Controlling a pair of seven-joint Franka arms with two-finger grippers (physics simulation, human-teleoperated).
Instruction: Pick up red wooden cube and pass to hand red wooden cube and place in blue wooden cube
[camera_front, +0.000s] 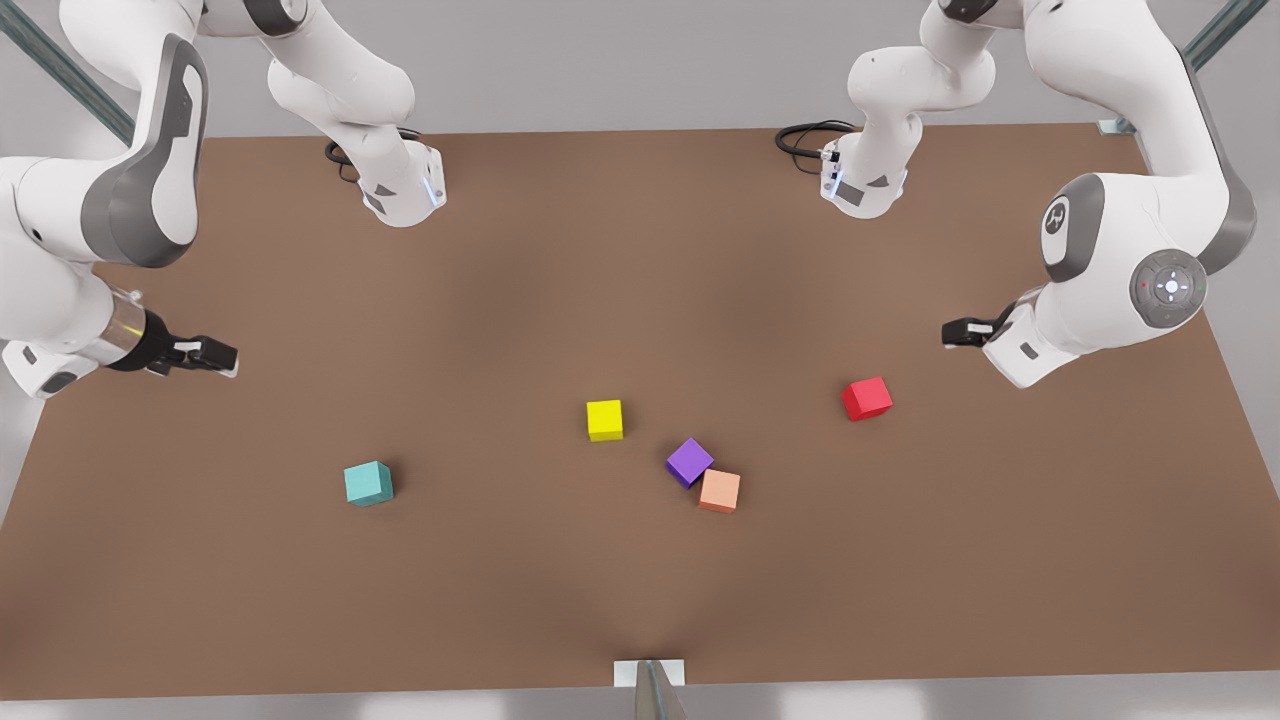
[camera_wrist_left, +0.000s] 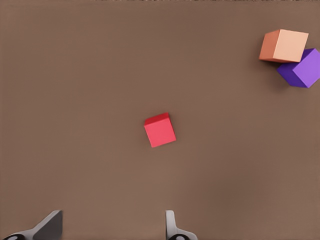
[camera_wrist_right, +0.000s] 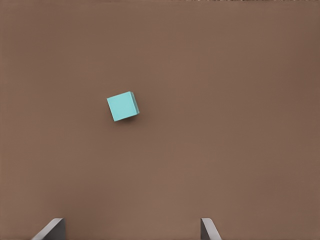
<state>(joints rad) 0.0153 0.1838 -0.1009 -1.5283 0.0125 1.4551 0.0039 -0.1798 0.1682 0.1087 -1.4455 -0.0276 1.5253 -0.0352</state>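
Observation:
The red wooden cube (camera_front: 866, 398) (camera_wrist_left: 160, 130) lies on the brown table toward the front view's right. My left gripper (camera_front: 952, 333) (camera_wrist_left: 112, 227) hovers above and just right of it in the front view, open and holding nothing. The blue wooden cube (camera_front: 368, 483) (camera_wrist_right: 122, 106), teal in colour, rests toward the front view's left. Well above and to the left of that cube in the front view hangs my right gripper (camera_front: 226, 357) (camera_wrist_right: 131, 229), fingers spread, also holding nothing. Both cubes sit flat on the table, apart from the grippers.
A yellow cube (camera_front: 604, 419) sits near the table's middle. A purple cube (camera_front: 689, 461) (camera_wrist_left: 301, 69) touches a salmon-orange cube (camera_front: 719, 491) (camera_wrist_left: 283, 45) between the yellow and red ones. Both arm bases (camera_front: 400, 195) stand at the table's far side.

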